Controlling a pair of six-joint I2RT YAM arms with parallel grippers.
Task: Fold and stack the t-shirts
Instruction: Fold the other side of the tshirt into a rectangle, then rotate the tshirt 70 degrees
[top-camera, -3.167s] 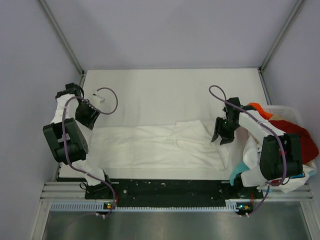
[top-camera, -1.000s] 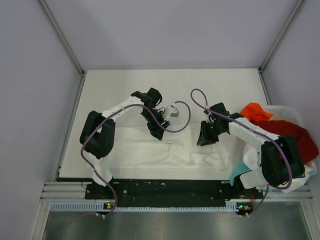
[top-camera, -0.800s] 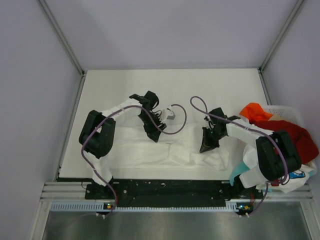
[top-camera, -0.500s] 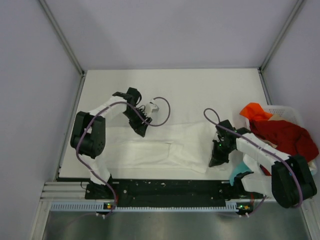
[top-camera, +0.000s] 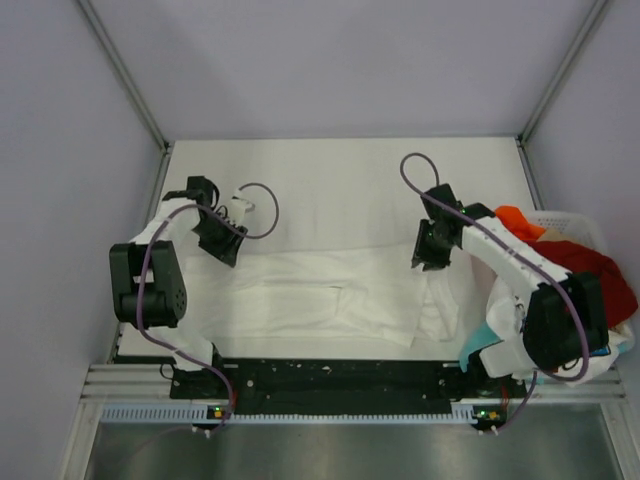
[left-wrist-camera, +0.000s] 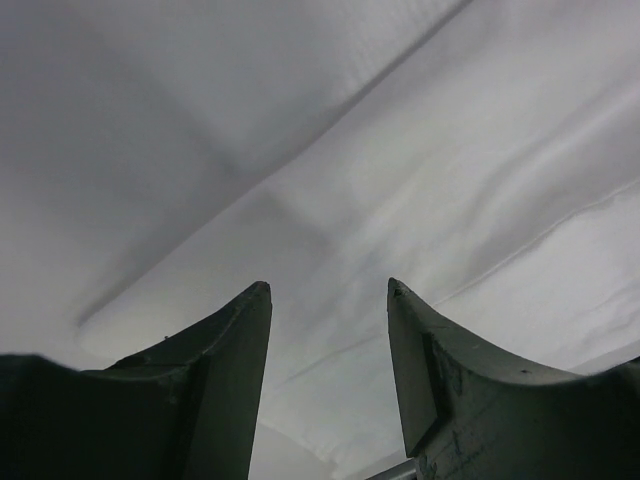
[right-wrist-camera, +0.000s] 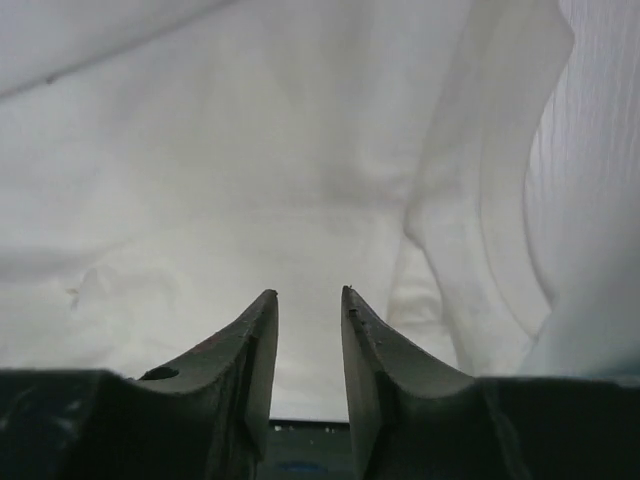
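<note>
White t-shirt (top-camera: 320, 295) lies folded lengthwise along the near edge of the counter (top-camera: 330, 180), rumpled at its right end. Left gripper (top-camera: 224, 243) sits over the shirt's far-left corner, toward the counter's left edge, fingers spread with nothing between them. Right gripper (top-camera: 427, 255) is over the shirt's far-right part, fingers only narrowly parted, pinching nothing. White lattice basket (top-camera: 575, 218) at the right edge holds a red tee (top-camera: 590, 265) and an orange tee (top-camera: 515, 217); a teal tee (top-camera: 478, 335) shows at the near-right corner.
</note>
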